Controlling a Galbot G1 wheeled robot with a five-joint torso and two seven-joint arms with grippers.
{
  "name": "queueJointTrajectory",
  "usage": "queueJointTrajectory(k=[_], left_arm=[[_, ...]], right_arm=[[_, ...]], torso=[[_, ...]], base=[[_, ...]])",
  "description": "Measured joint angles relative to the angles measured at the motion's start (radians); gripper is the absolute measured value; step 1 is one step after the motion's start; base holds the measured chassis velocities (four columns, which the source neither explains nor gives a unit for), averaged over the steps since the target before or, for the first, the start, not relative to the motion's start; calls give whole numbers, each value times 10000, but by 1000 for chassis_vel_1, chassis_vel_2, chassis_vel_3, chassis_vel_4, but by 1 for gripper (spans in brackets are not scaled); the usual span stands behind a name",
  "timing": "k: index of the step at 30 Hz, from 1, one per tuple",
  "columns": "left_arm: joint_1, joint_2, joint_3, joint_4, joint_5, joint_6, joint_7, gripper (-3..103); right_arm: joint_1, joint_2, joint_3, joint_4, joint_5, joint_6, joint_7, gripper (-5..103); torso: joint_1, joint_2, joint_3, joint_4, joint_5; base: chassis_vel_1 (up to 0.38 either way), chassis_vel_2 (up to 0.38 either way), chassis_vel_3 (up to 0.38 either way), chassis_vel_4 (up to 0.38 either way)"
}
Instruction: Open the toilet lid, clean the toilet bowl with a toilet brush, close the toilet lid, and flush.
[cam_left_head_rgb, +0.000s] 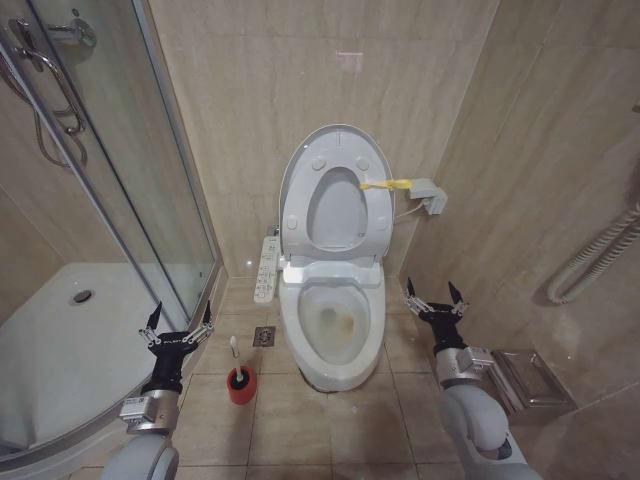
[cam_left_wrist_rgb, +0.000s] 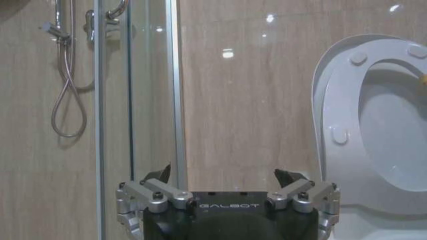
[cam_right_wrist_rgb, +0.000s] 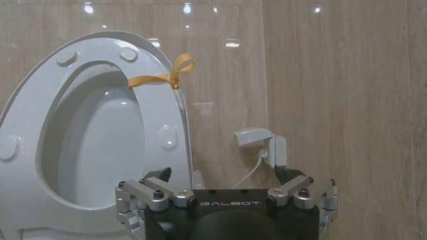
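The toilet lid (cam_left_head_rgb: 337, 208) stands raised against the back wall, with the ring seat (cam_left_head_rgb: 298, 205) up in front of it and a yellow strap (cam_left_head_rgb: 388, 184) at its right edge. Below, the toilet bowl (cam_left_head_rgb: 290, 315) lies uncovered, with yellowish staining inside. The toilet brush (cam_left_head_rgb: 235, 350) stands in its red cup (cam_left_head_rgb: 241, 386) on the floor left of the bowl. My left gripper (cam_left_head_rgb: 181, 316) hovers open just left of the brush. My right gripper (cam_left_head_rgb: 432, 292) is open to the right of the bowl. The wrist views show the left gripper (cam_left_wrist_rgb: 223, 175) and right gripper (cam_right_wrist_rgb: 223, 175) empty, facing the lid (cam_right_wrist_rgb: 100, 145).
A glass shower enclosure (cam_left_head_rgb: 120, 180) and white shower tray (cam_left_head_rgb: 60, 350) fill the left. A floor drain (cam_left_head_rgb: 264, 336) lies between brush and bowl. A bidet control panel (cam_left_head_rgb: 267, 268) hangs left of the toilet, a wall socket (cam_left_head_rgb: 430, 195) to its right. A metal tray (cam_left_head_rgb: 530, 378) sits at right.
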Motion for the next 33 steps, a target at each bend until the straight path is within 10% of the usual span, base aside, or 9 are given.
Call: queueJointTrajectory(k=[33], left_arm=[[0,0,0,0,0,0,0,100]], right_arm=[[1,0,0,0,1,0,0,100]], torso=[[1,0,0,0,0]], base=[[-25,20,25,-29]])
